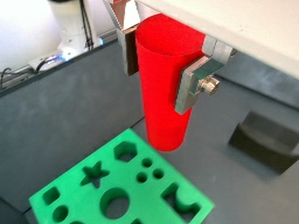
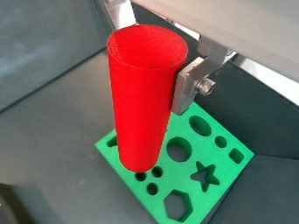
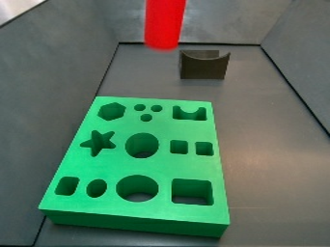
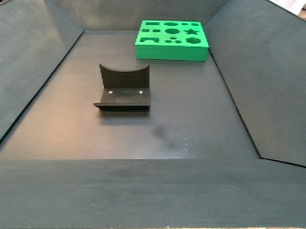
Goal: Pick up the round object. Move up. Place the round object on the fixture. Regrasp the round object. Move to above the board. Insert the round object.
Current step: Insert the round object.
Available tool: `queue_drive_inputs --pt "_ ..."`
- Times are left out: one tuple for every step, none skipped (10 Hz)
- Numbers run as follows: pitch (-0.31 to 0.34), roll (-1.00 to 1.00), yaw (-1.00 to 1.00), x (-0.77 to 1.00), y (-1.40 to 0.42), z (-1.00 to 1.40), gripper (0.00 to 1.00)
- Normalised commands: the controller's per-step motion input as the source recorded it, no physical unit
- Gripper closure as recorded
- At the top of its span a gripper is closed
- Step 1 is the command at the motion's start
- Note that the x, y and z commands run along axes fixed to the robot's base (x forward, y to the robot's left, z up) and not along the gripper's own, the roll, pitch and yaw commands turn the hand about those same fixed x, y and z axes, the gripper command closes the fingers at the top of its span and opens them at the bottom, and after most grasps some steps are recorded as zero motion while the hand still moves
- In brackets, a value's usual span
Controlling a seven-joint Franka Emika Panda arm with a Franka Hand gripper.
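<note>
Only the wrist views are showing the gripper (image 1: 160, 63), its fingers (image 1: 191, 83) clamping the upright round object (image 1: 163, 83) above the board (image 1: 122, 188). Both side views are showing the fixture (image 4: 123, 88) sitting empty on the bench (image 4: 180, 125).

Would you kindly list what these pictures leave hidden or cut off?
- The hand: out of frame in both side views.
- Round object: top cut off by the side view's edge; absent from the other.
- Fixture: partly cropped in a wrist view.
- Board: partly covered by the round object.
</note>
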Motion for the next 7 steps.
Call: queue_drive_inputs --pt "0.000 -0.19 0.05 -0.23 -0.29 -0.71 1.00" --pt "0.000 -0.23 0.00 -0.24 -0.15 -0.61 1.00" --pt "-0.009 -0.27 0.00 -0.25 -0.11 -0.39 1.00" --pt "-0.043 -0.38 0.03 -0.15 -0.07 -0.18 1.00" --pt "-0.060 -0.25 0.00 -0.05 0.00 0.00 1.00" --pt "-0.063 -0.17 -0.01 -0.05 -0.11 -0.11 1.00" --pt "-0.073 -0.25 0.00 -0.17 -0.24 -0.32 1.00"
